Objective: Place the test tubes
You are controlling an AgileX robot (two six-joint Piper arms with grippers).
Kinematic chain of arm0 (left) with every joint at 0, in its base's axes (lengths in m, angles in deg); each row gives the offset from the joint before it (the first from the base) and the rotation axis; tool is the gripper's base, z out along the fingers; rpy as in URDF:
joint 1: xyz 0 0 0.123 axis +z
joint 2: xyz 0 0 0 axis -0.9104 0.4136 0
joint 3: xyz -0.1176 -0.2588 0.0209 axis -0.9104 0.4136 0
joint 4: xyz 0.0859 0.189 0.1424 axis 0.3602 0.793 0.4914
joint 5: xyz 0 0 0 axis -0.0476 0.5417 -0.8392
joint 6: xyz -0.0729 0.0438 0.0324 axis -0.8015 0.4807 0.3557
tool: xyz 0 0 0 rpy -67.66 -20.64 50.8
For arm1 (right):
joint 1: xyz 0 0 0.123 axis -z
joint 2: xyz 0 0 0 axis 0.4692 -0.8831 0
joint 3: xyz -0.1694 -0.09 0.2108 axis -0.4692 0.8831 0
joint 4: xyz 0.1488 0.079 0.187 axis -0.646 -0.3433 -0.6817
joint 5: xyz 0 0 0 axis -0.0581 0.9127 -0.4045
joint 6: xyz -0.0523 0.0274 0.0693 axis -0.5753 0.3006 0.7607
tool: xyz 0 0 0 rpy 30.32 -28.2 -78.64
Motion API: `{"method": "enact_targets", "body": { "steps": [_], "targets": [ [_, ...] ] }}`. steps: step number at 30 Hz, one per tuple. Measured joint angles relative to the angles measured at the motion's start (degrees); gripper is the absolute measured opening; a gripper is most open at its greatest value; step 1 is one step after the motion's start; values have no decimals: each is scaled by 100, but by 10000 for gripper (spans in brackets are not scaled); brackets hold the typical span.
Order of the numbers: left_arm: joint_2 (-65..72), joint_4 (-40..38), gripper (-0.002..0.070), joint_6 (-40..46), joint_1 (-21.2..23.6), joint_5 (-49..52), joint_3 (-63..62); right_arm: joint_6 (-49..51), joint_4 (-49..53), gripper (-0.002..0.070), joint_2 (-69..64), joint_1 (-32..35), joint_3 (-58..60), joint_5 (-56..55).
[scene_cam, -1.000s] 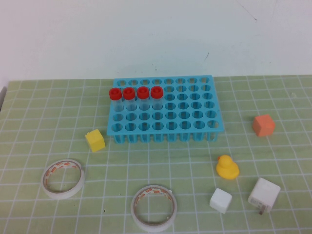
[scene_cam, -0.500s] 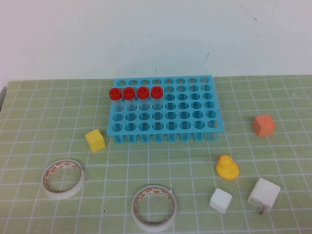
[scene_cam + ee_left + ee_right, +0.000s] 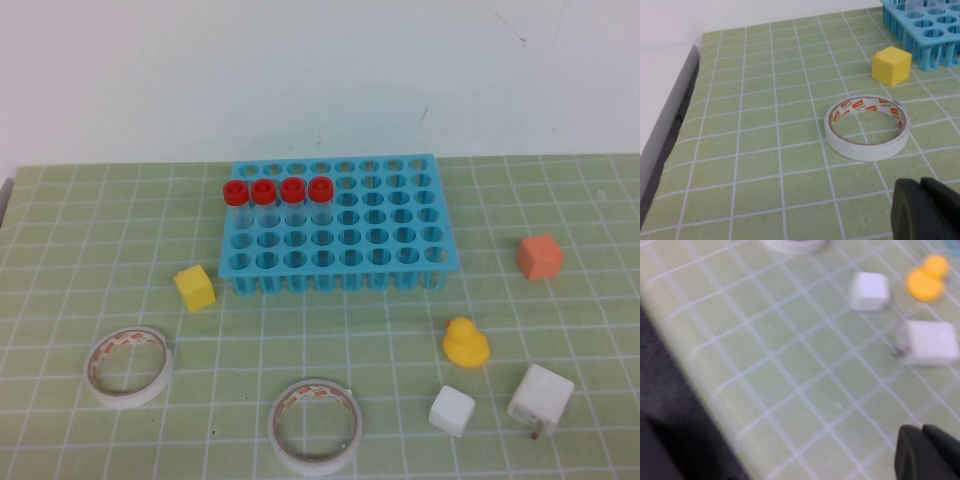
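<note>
A blue test tube rack stands at the middle back of the green grid mat. Several clear test tubes with red caps stand upright in a row in its left part. A corner of the rack shows in the left wrist view. Neither arm appears in the high view. My left gripper hangs shut and empty over the mat near a tape roll. My right gripper is shut and empty, low over the mat near its front edge.
A yellow cube sits left of the rack. Two tape rolls lie in front. An orange cube, a yellow duck, a white cube and a white charger sit on the right.
</note>
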Motion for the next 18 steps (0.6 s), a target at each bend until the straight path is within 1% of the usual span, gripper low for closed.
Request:
{"method": "enact_targets", "body": {
  "steps": [2, 6, 8, 13, 17, 18],
  "targets": [
    [0, 0, -1, 0, 0, 0, 0, -1, -10, -1, 22, 400, 0, -27],
    [0, 0, -1, 0, 0, 0, 0, -1, 101, -1, 93, 1575, 8, -432],
    [0, 0, -1, 0, 0, 0, 0, -1, 198, -1, 168, 2286, 39, -870],
    [0, 0, -1, 0, 0, 0, 0, -1, 295, -1, 551, 4147, 382, -2600],
    [0, 0, -1, 0, 0, 0, 0, -1, 320, -1, 864, 5388, 826, -3613],
    [0, 0, -1, 0, 0, 0, 0, 10, 320, -1, 1089, 5798, 1116, -3880]
  ]
}}
